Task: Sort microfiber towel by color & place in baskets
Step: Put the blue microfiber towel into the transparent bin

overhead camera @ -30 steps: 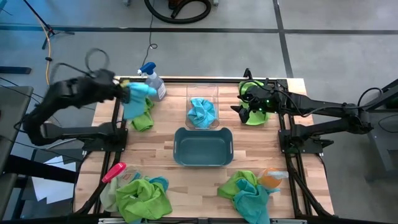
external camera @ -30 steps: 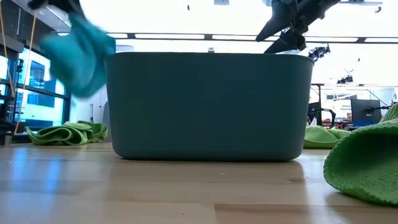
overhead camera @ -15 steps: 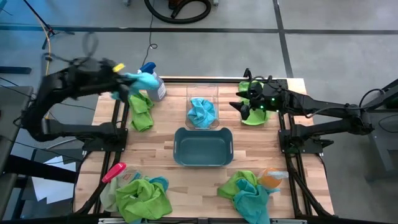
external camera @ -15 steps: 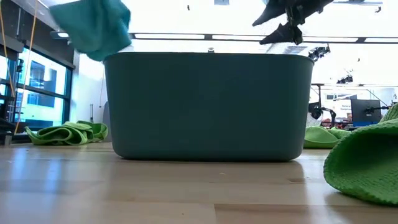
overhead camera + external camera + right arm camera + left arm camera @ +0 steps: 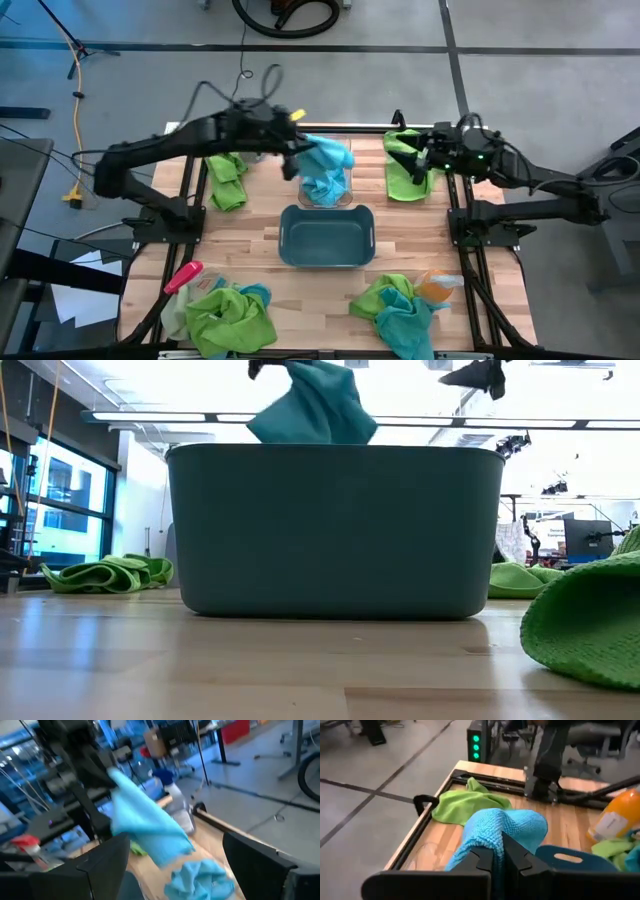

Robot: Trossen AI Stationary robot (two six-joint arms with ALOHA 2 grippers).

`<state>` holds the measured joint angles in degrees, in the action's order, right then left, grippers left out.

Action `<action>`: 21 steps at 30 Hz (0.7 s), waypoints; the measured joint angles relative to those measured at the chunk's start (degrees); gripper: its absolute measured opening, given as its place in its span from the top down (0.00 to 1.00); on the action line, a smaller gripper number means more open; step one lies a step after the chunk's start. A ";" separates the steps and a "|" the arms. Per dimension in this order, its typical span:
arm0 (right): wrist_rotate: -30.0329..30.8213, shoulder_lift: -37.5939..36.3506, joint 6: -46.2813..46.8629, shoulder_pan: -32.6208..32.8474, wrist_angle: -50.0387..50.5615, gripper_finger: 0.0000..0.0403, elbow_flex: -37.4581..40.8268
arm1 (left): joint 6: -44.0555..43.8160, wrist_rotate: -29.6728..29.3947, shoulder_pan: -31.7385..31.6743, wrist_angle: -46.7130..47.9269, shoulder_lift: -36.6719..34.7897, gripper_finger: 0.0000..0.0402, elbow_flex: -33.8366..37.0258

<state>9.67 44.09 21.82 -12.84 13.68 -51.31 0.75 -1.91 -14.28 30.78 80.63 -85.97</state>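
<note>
Pinching a blue towel (image 5: 325,155), the left gripper (image 5: 296,160) hangs over the clear basket (image 5: 326,172). The right gripper (image 5: 424,163) is spread above a green towel (image 5: 400,170)

Wooden slatted table (image 5: 250,250), seen from above. Left gripper (image 5: 296,160) above the clear narrow plastic bin (image 5: 326,176), closed on a hanging turquoise microfiber cloth (image 5: 326,155); another turquoise cloth lies in the bin. Dark teal rounded-corner bin (image 5: 327,236) just beside it. Right gripper (image 5: 420,165) over a lime green cloth (image 5: 401,178), fingers apart. Mixed green and turquoise cloth piles (image 5: 230,315) at the near edge.
</note>
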 joint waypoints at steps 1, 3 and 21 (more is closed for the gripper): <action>0.00 -0.50 -0.04 0.00 -0.56 0.21 0.00 | 0.90 0.02 0.00 0.95 1.41 1.00 -1.26; 0.00 -1.18 -0.08 0.00 -0.75 0.21 0.00 | 3.03 -0.22 -0.10 2.75 4.29 1.00 -3.76; 0.02 -1.30 0.20 0.02 -0.64 0.21 0.00 | 18.43 -12.89 -0.37 24.71 24.50 1.00 -16.87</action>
<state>9.69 42.78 22.02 -12.82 13.04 -51.31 19.18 -14.80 -14.66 55.48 105.13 -102.85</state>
